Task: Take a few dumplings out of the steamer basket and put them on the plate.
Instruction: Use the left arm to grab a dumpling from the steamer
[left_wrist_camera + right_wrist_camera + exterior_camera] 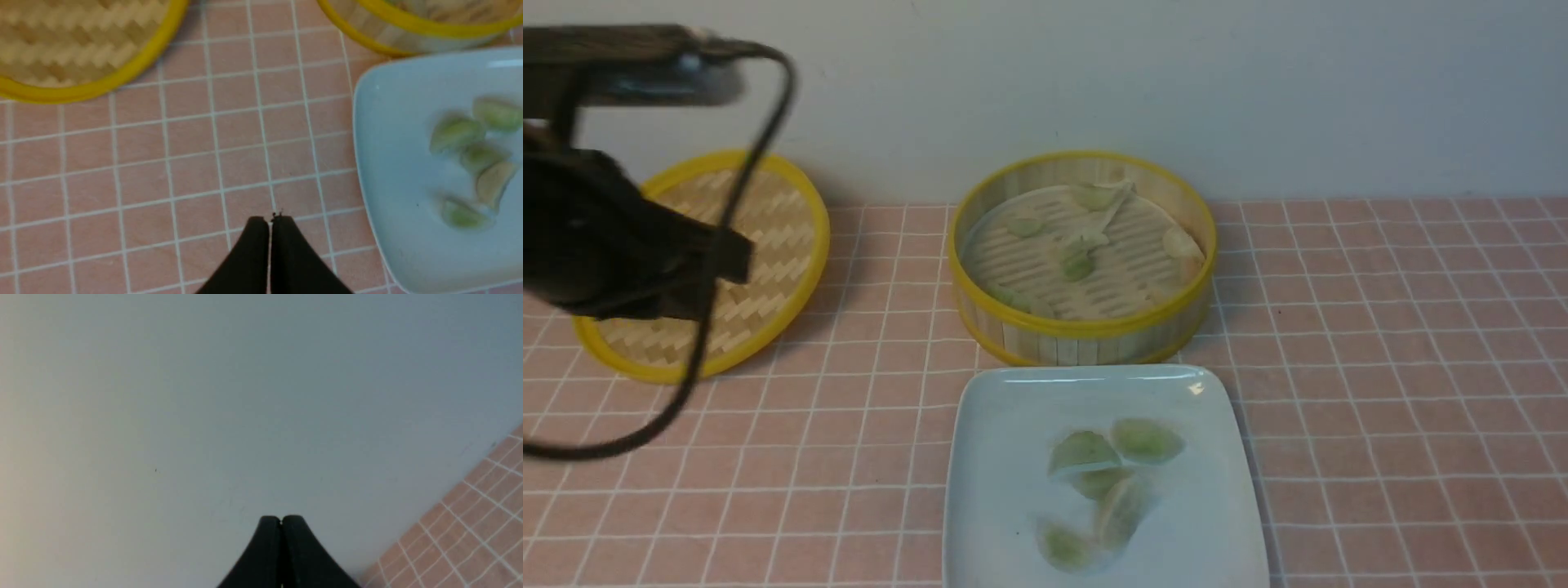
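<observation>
The plate (1005, 457) stands on the pink tiled bench (1405, 408), and the steamer basket (1086, 331) is just beside it at 12 o'clock. Five dumplings (1107, 474) lie close together on the plate, from its middle toward 6 o'clock; a few more rest on the basket floor. The woven lid (776, 220) lies at 9 o'clock from the basket. The left fingers (259, 241) are pressed together, holding nothing, above the bench at 9 o'clock from the plate. The right fingers (271, 539) are pressed together too, facing the pale wall (204, 396).
</observation>
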{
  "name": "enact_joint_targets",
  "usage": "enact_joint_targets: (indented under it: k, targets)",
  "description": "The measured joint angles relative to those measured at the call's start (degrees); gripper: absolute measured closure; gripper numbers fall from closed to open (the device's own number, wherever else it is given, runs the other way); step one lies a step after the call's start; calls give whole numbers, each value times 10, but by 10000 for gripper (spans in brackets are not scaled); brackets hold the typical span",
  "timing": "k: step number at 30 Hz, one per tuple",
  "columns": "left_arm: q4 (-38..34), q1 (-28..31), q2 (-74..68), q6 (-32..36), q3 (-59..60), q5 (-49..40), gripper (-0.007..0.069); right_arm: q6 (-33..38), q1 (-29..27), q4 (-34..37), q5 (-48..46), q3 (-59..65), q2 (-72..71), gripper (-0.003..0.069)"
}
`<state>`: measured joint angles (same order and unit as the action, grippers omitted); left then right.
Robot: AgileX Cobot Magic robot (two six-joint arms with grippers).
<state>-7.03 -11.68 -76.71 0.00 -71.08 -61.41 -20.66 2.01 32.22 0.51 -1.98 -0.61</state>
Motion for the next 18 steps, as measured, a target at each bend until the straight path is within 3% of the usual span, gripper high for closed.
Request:
enact_joint_targets:
  k: [6,8,9,11,18]
  targets:
    - [14,-98,-193,32,-166,-38,631,90,34,-128,-359,-270,148,673]
    - [13,-108,-226,38,-209,-47,631,111,36,-156,-435,-316,202,673]
    - [13,-119,-267,46,-267,-65,631,142,37,-196,-541,-398,281,673]
    - [11,-122,-319,53,-338,-82,631,171,37,-229,-633,-458,357,673]
    - [3,-122,-481,58,-550,-90,631,238,37,-240,-721,-560,489,673]
